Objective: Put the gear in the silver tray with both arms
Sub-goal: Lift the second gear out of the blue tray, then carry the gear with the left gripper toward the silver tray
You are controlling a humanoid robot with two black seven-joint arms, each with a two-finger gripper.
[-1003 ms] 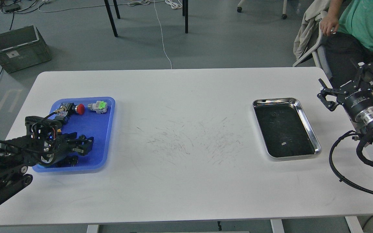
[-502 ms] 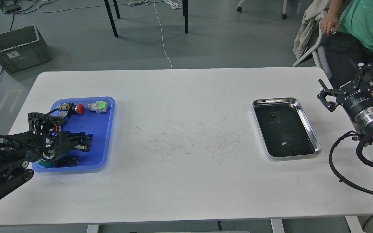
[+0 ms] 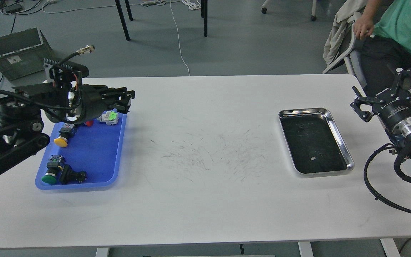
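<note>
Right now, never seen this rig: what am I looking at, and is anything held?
This is one view from the robot's own head, looking down at a white table. The two black arms are its own. The left gripper hangs above the far end of the blue tray, which holds push-button parts: yellow, green, red and a green-tagged one. I cannot tell whether its jaws hold anything. The right gripper waits with open jaws beside the silver tray, which holds no gear yet.
</note>
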